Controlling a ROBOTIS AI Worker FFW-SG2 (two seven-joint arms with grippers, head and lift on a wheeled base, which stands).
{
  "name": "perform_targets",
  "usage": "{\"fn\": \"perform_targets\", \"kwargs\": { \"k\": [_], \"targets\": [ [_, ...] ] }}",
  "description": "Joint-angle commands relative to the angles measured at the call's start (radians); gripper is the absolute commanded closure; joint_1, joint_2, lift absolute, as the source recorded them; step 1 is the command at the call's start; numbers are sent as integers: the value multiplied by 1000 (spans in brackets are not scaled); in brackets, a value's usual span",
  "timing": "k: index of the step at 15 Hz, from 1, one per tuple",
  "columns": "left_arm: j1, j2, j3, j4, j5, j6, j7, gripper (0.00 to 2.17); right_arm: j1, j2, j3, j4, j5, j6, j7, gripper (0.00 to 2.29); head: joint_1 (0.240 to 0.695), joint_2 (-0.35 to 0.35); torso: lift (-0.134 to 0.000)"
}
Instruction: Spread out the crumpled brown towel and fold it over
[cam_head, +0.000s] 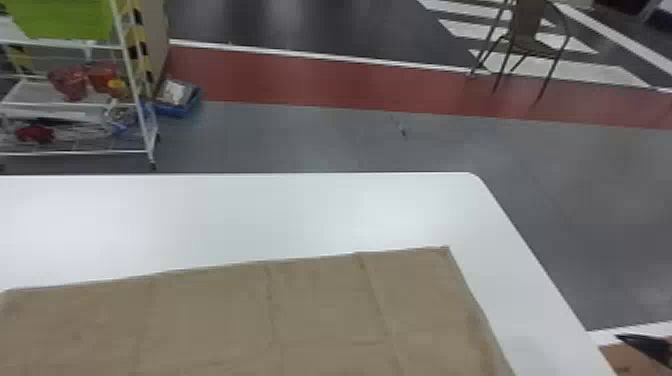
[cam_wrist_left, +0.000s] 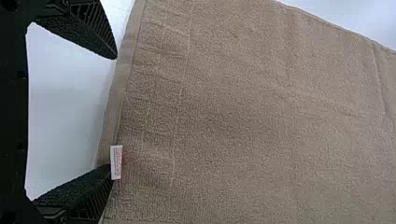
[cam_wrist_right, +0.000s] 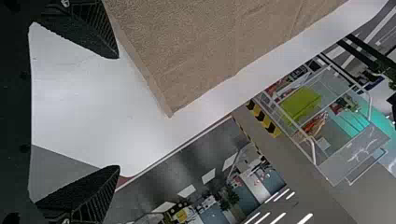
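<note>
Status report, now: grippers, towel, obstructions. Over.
Left gripper and right gripper open, nothing held. Brown towel spread out, lightly creased, not folded over. Possible snag: white tag close by the left gripper.

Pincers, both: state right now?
Left pincer: open, holding nothing, fingertips by the tagged edge of the towel.
Right pincer: open, holding nothing.

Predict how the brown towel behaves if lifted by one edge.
Likely floppy: the brown towel lies flat on the table with soft creases, so it should sag from the grip. Its nubby pile probably isn't slippery between fingers. It looks thin at the hem, so perhaps light for its spread.
</note>
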Motion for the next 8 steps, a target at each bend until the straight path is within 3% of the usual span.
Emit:
{"fn": "perform_targets", "kwargs": {
  "k": [1, 4, 6, 8],
  "targets": [
    [-2, -3, 15, -21, -3, 0, 16, 56, 0, 3, 1, 0, -1, -1, 0, 36, 695, -215, -122],
    [2, -3, 47, -67, 117, 6, 48, 56, -2, 5, -6, -15, -26, 27, 0, 36, 695, -184, -122],
    [-8, -3, 48, -70, 223, 83, 69, 56, -20, 11, -7, -87, -86, 245, 22, 33, 695, -190, -122],
    [-36, -3, 61, -42, 358, 163, 114, 70, -69, 37, -15, -162, -147, 469, 66, 33, 695, -219, -122]
  ]
}}
